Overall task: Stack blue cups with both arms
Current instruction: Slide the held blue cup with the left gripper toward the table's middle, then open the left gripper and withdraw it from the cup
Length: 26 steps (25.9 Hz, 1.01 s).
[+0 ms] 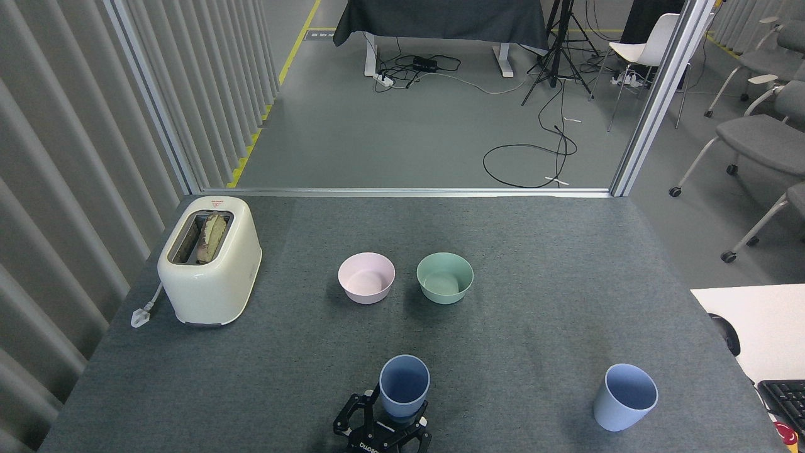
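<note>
On the grey felt-covered table [534, 264], the cream plastic toaster [209, 261] sits near the left edge, the pink plastic bowl [366, 277] just left of the green plastic bowl [444, 277] mid-surface, one periwinkle-blue plastic tumbler [404, 395] at the front edge's middle, the other periwinkle-blue plastic tumbler [625, 397] near the front-right corner.

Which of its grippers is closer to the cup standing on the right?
The left gripper: the only one in view. It holds the other cup near the table's front middle, well left of the right cup. The right gripper isn't in view.

Grey floor [402, 126], slatted wall [63, 157]
</note>
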Motion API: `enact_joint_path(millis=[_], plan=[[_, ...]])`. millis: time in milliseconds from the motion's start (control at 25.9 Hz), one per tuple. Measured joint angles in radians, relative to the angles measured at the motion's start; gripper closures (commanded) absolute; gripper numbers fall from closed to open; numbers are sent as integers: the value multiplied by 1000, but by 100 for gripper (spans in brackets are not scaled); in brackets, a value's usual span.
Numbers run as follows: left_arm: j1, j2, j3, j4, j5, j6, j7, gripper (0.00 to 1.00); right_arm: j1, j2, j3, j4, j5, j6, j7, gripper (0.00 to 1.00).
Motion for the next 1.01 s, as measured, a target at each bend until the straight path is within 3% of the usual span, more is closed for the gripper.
enact_joint_path(millis=[155, 348, 580, 696, 1006], plan=[[-5, -4, -2, 11, 1, 0, 3, 42, 0, 0, 1, 0, 0, 0, 0, 0], [-10, -5, -2, 27, 5, 2, 3, 31, 0, 0, 2, 0, 1, 0, 0, 0], [-10, -4, -2, 32, 9, 4, 0, 27, 0, 0, 2, 0, 1, 0, 0, 0], [-10, -4, -2, 32, 11, 4, 0, 16, 0, 0, 2, 0, 1, 0, 0, 0], [-7, -6, -3, 32, 15, 2, 0, 8, 0, 0, 2, 1, 0, -1, -3, 0]])
